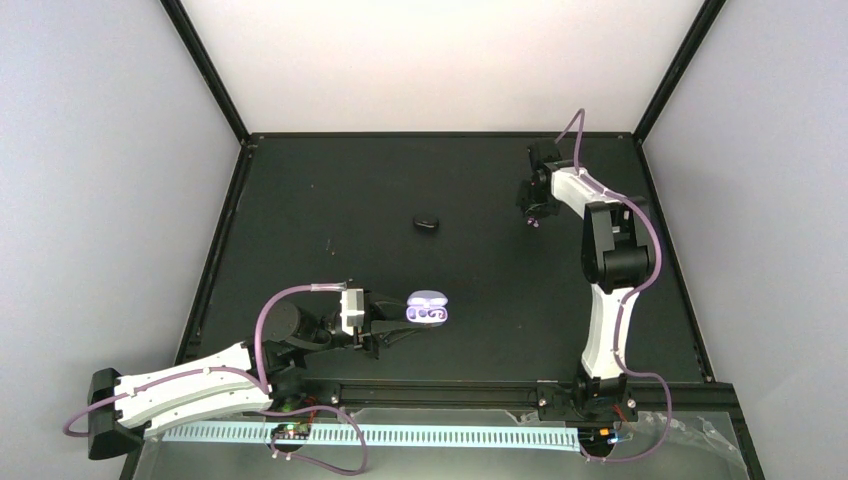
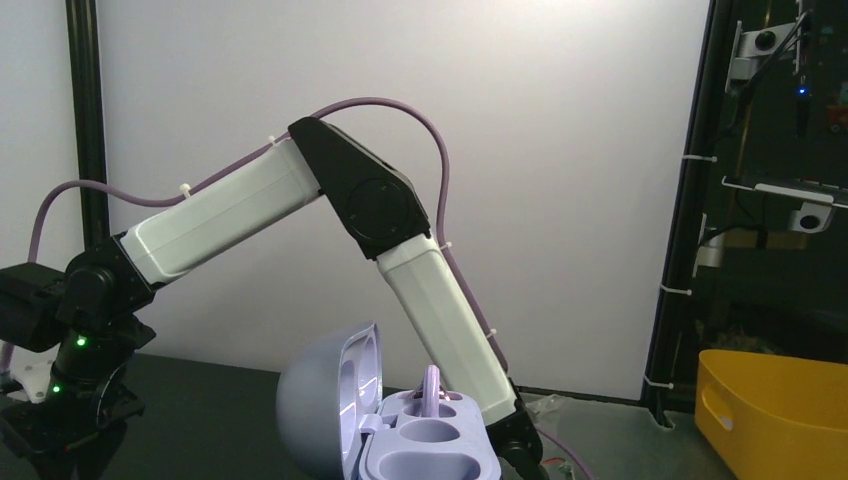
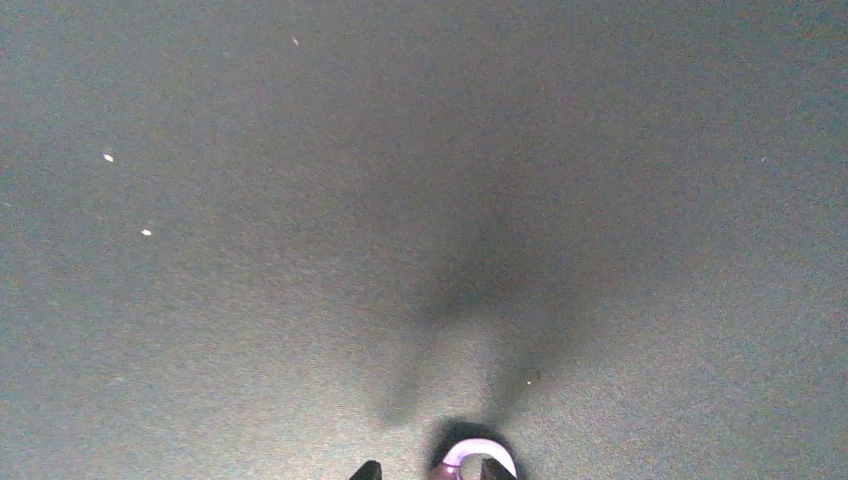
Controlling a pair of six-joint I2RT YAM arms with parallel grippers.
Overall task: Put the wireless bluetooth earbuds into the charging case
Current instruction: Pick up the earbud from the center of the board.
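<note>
The case (image 1: pixel 428 310) is held open above the table (image 1: pixel 500 280), left of centre and towards the near edge. Its pale inside is facing up. My left gripper (image 1: pixel 398 325) is reaching in from the left, closed tight and clamping the case by its left edge.

Through my left wrist camera the case (image 2: pixel 430 450) is lying at the bottom of the view. Its lid (image 2: pixel 320 400) is standing up on the left and the near socket is showing empty. A small lavender piece (image 2: pixel 432 385) is sticking up at the far socket. I cannot tell whether it is a bud.

One bud (image 1: pixel 534 223) is showing at the far right of the table, well apart from the case, right at the tips of my right gripper (image 1: pixel 533 212). In my right wrist camera that bud (image 3: pixel 470 458) is sitting at the bottom edge, against one fingertip of my right gripper (image 3: pixel 428 472). The jaws are standing only a little apart, and I cannot tell whether they are pinching it.

A small dark lump (image 1: pixel 427 222) is lying alone near the middle of the table, between the two grippers. A yellow bin (image 2: pixel 770 410) is showing beyond the table's right side.
</note>
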